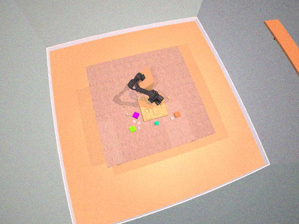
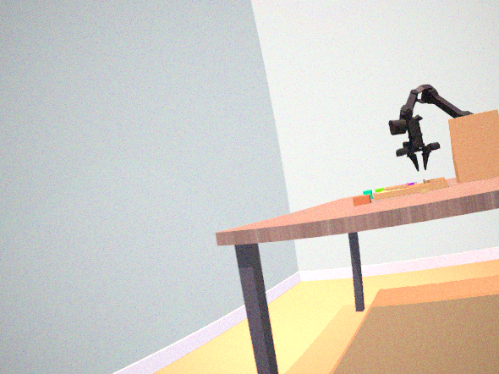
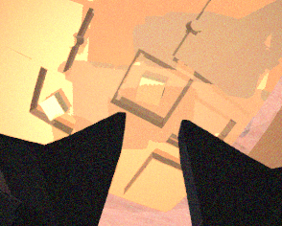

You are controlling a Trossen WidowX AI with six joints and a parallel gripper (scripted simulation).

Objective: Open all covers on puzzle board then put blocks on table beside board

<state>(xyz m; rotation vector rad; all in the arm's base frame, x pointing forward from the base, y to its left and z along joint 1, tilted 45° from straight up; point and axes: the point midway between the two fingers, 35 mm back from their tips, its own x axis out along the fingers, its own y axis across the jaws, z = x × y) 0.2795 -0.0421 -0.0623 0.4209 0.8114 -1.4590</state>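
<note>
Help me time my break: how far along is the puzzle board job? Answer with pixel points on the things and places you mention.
Done: one well (image 3: 136, 111) looks uncovered. In hand: nothing; the open fingers (image 2: 414, 162) hover above the board (image 1: 162, 112) (image 2: 406, 191) (image 3: 29, 33). Left: lifting out that well's block (image 3: 151, 91); the other covers' states I can't tell.

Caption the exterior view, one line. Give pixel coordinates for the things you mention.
The open pincer (image 2: 421, 170) hangs above the puzzle board (image 2: 408, 190), nothing between its fingers.

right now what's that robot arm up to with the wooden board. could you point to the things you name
The robot arm (image 1: 143, 89) (image 2: 409, 101) is working on a puzzle board (image 1: 162, 114) (image 2: 406, 191) (image 3: 43, 24), whose covers are to be opened and blocks lifted out. Its gripper (image 2: 421, 170) (image 3: 153, 124) hangs just above the board, fingers parted, holding nothing. A pale block (image 3: 152, 82) sits in a square well ahead of the fingertips, probably the next one to be picked. Orange (image 1: 177, 114) (image 2: 361, 200), teal (image 1: 156, 123) (image 2: 367, 193), purple (image 1: 136, 115) and lime (image 1: 132, 129) pieces lie on the table beside the board.
</note>
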